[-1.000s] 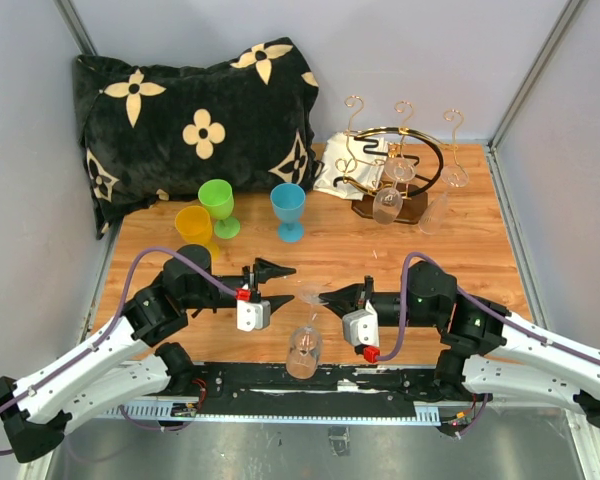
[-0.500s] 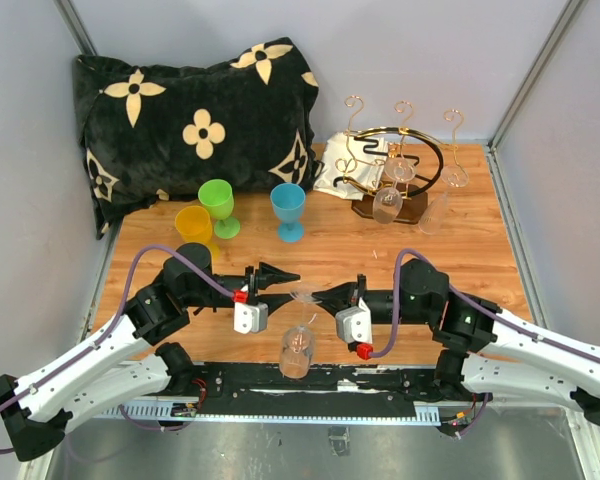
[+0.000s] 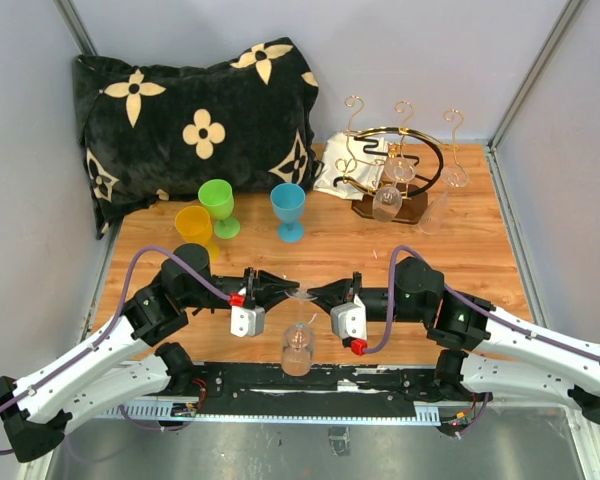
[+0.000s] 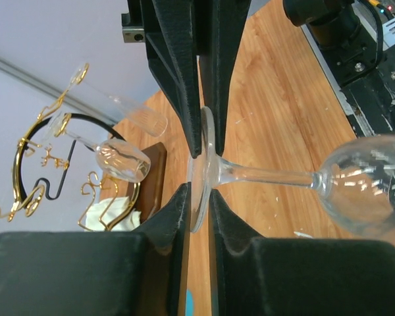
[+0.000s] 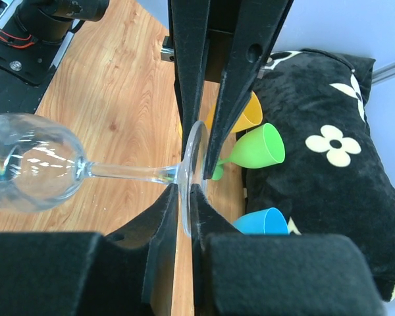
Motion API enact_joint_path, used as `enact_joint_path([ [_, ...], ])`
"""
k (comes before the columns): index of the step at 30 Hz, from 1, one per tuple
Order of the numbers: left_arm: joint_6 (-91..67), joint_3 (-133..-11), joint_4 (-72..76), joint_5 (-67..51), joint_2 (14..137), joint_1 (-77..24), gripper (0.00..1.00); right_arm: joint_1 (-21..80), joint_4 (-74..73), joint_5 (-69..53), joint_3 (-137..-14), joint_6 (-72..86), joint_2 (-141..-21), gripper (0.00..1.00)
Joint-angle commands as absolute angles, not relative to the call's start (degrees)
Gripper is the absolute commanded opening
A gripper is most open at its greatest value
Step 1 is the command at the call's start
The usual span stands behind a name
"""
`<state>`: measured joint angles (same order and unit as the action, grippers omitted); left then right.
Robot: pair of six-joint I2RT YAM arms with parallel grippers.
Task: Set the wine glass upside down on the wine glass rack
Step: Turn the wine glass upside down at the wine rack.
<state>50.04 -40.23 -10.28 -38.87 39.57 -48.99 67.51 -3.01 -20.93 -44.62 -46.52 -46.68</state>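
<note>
Clear wine glass bowl-down, gold wire rack upright, well apart

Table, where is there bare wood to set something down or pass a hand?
Bare wood: the band between the blue cup and the rack, and the strip from there forward to the right arm. Crowded: near centre, where both jaws hold the wine glass, and by the pillow.

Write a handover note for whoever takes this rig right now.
Left claw: shut on the wine glass foot, left rim.
Right claw: shut on the same foot, opposite rim.
Glass: held foot-up, bowl down, between the claws.
Wine glass rack: far right, clear glasses already on it.
Done: glass picked up and inverted.
Left: one claw lets go, the other hangs it on the rack.
</note>
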Motion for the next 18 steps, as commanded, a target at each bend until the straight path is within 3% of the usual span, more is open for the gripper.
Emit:
enact_joint_path([
  [1,50.6,-40.8,-7.4,-39.0,39.5,-49.4,0.13,68.4,1.2,-21.1,-47.2,-45.6,-46.9,0.12],
  [4,50.9,-41.2,-8.1,-38.9,39.3,-49.4,0.01,68.4,0.6,-20.9,-47.5,-45.4,-46.5,0.17],
  [11,51.2,-40.4,-8.7,-35.0,38.1,-49.4,0.01,68.4,0.4,-16.8,-46.6,-44.5,-43.5,0.39],
  [18,49.6,-37.3,-6.2,-26.2,35.3,-49.4,0.0,68.3,2.1,-6.4,-40.2,-37.7,-35.5,0.52],
])
